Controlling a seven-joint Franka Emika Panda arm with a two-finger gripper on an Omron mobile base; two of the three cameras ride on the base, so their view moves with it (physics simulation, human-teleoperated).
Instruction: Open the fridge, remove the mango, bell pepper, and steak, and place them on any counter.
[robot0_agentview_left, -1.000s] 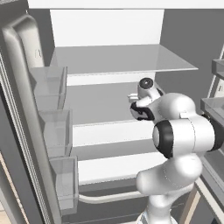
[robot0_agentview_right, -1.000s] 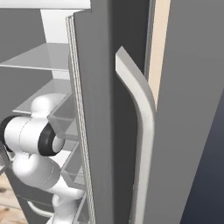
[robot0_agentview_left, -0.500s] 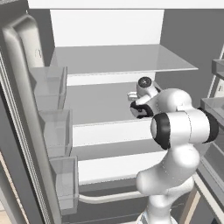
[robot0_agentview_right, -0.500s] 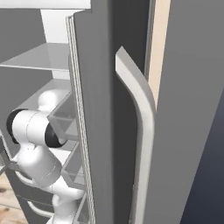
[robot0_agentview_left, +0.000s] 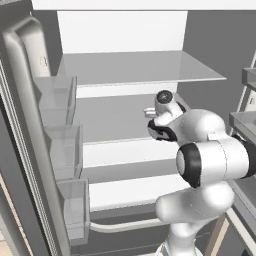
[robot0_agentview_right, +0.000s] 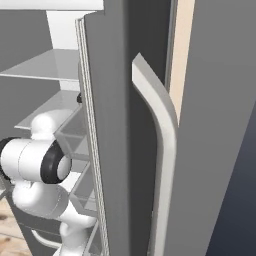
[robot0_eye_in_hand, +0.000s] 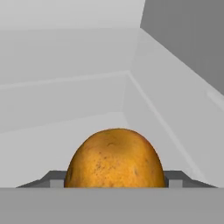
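Note:
The fridge (robot0_agentview_left: 120, 30) stands open, its white shelves in the left base view. My arm reaches in over the middle shelf, and the hand (robot0_agentview_left: 159, 116) is at its right side. In the hand view the orange-yellow mango (robot0_eye_in_hand: 114, 157) fills the space between my gripper (robot0_eye_in_hand: 116, 181) tips, and the dark fingertips (robot0_eye_in_hand: 56, 179) press its two sides. The mango rests low on the white shelf near the fridge's right inner wall. The bell pepper, the steak and the counter are out of view.
The left door's clear bins (robot0_agentview_left: 62, 150) stand close on the left of the arm. The right door (robot0_agentview_right: 110, 125) with its long pale handle (robot0_agentview_right: 165, 150) stands close on the arm's right. A glass shelf (robot0_agentview_left: 135, 67) lies above the hand.
The jaws have closed from wide open onto the mango's sides. The arm's elbow has shifted a little to the right; the hand has stayed over the middle shelf.

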